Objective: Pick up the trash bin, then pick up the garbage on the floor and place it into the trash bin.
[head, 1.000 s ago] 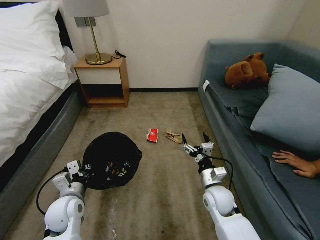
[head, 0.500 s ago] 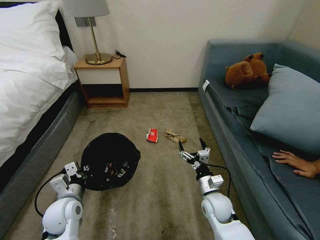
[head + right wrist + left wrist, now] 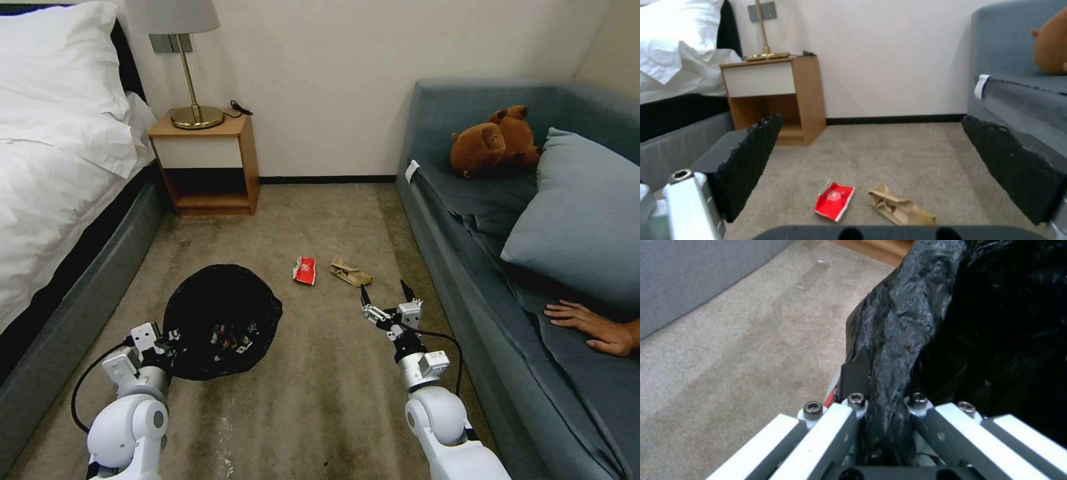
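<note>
Carpet floor between a bed and a sofa, bin held, two bits of litter ahead.

Head view: brown carpet [image 3: 320, 373], nightstand [image 3: 207, 160] by the wall. Left gripper [image 3: 170, 339] clamped on the trash bin [image 3: 222, 320] rim; small bits deep inside, too dark to name. Right gripper [image 3: 387, 293] spread wide, holding nothing, red-white wrapper [image 3: 305, 270] and brown paper bag [image 3: 349, 272] just beyond its tips.
Left wrist view: black liner [image 3: 893, 340] pinched between closed jaws.
Right wrist view: both litter pieces low between wide-open pads [image 3: 751, 160], not touching.

no readable text, label or number anywhere; red wrapper [image 3: 834, 201] print illegible.
</note>
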